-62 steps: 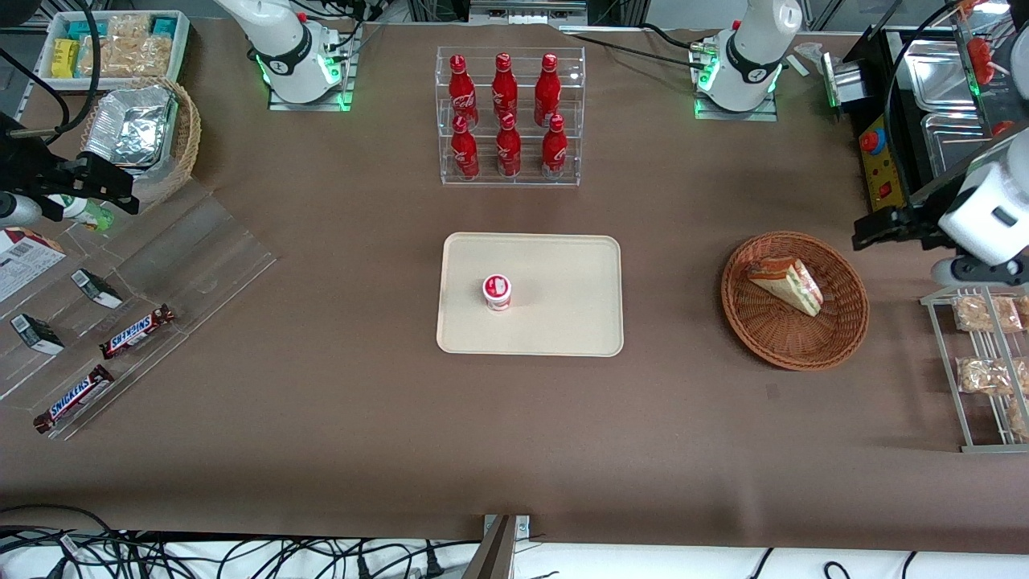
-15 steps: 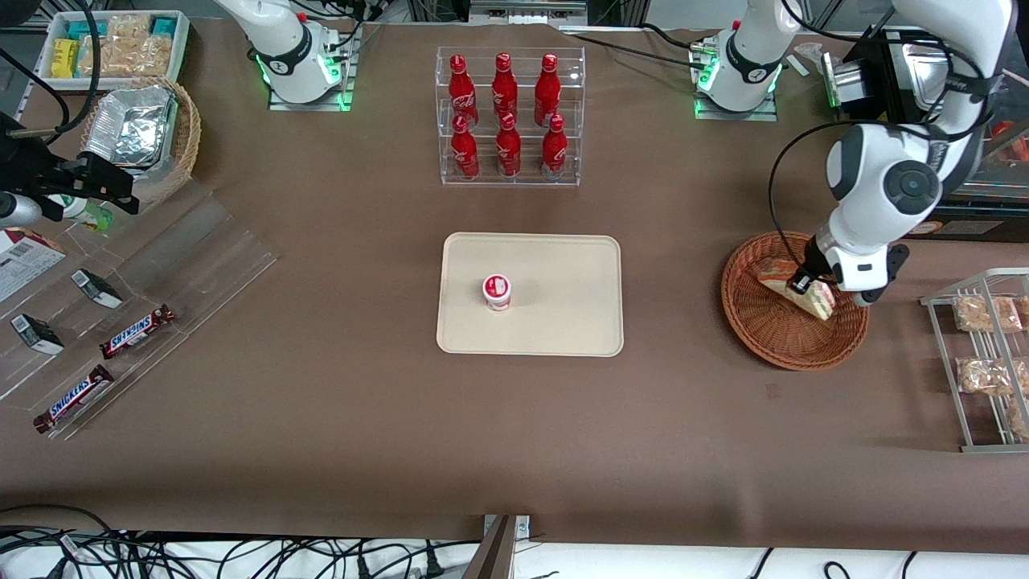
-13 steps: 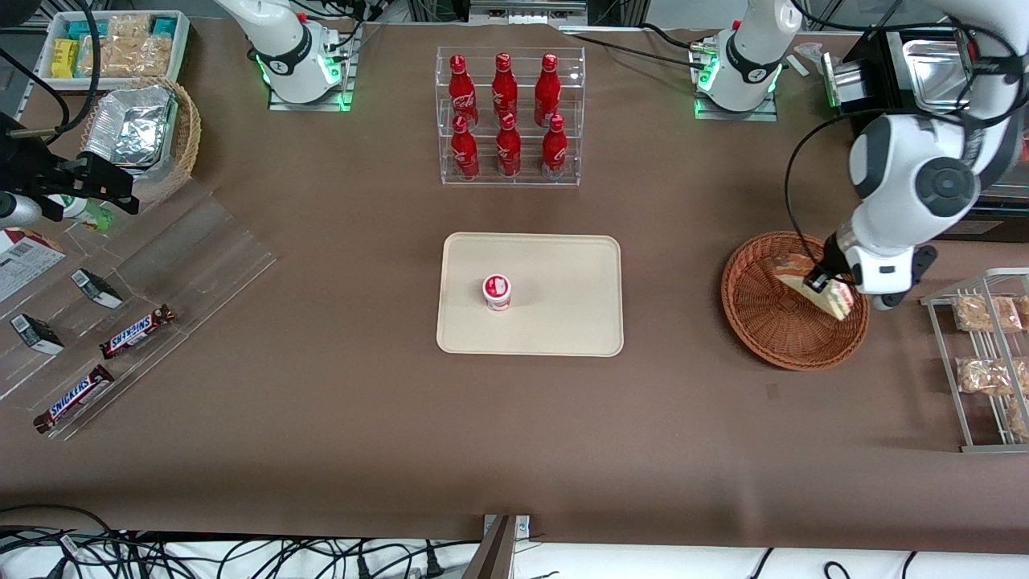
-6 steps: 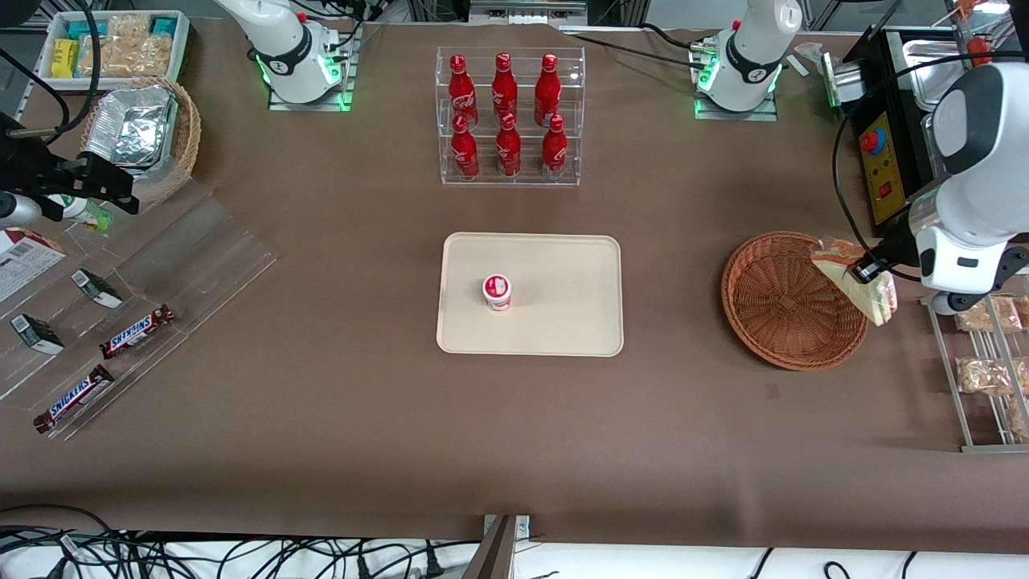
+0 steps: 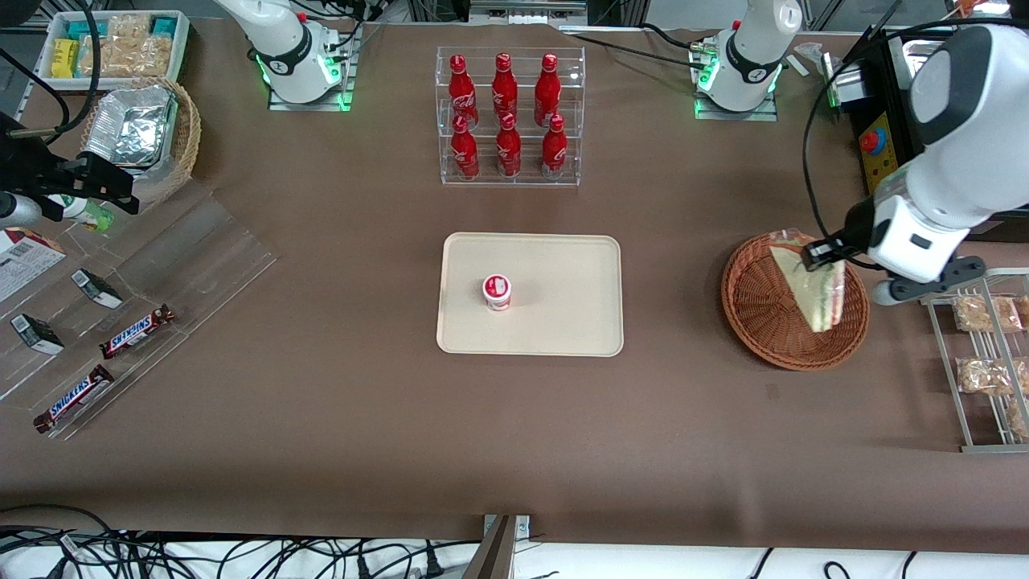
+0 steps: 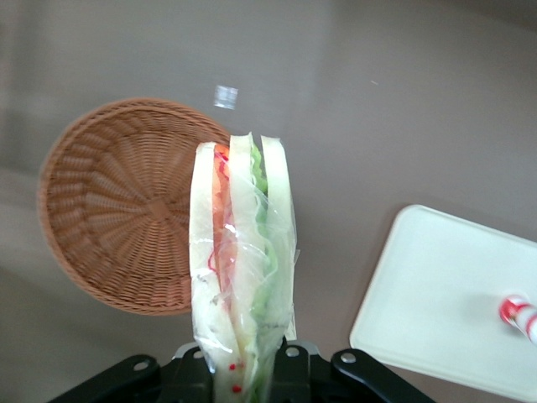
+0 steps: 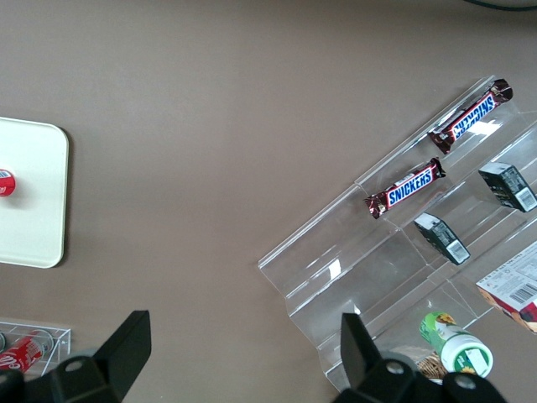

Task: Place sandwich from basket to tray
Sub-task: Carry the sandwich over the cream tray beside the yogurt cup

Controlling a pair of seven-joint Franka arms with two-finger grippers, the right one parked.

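While clamped on the sandwich (image 5: 818,291) at its wide end, the gripper (image 5: 825,252) hangs above the basket (image 5: 764,310), fingers closed on the wrap. Sandwich is lifted clear of the wicker and hangs point-down below the gripper, layers edge-on in the wrist view (image 6: 242,269). Tray (image 5: 563,322) sits well apart toward the parked arm's end, with 1 small red-and-white cup (image 5: 497,291) on it.

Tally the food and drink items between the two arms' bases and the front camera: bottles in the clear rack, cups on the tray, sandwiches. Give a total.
Red bottles: 6
Cup on the tray: 1
Sandwich, held by the gripper above the basket: 1
Total: 8
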